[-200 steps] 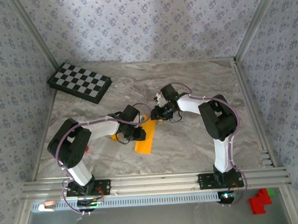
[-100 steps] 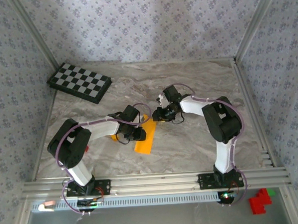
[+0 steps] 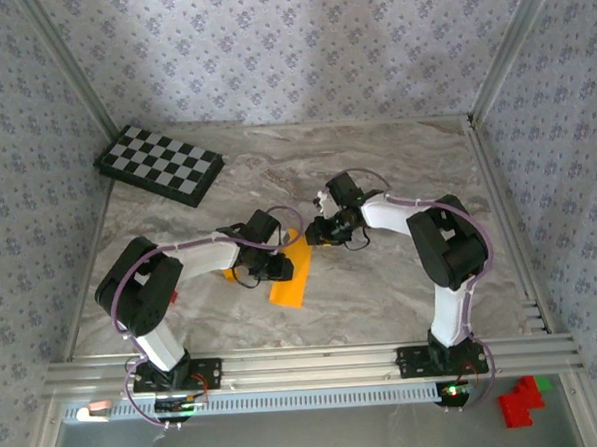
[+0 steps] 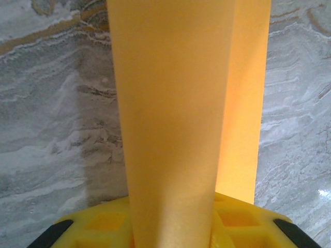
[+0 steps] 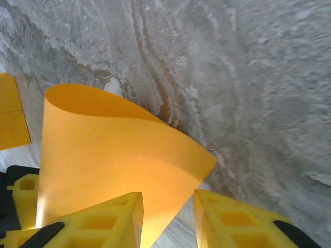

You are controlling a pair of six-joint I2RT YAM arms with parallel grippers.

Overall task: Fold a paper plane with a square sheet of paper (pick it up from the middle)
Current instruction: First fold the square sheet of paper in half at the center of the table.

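Movement is slight: left gripper (image 3: 278,268) keeps narrow jaws on the square sheet of paper (image 3: 290,285) at the centre of the table (image 3: 396,168); right gripper (image 3: 316,233), nudged toward six o'clock, straddles its curled one o'clock corner, pinch unclear; fold likely tightening.

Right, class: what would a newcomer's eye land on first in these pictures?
The orange-yellow sheet of paper, creased narrow, sits central on the marble table, the left end effector and right end effector both at it. The checkered board lies at the far left corner.
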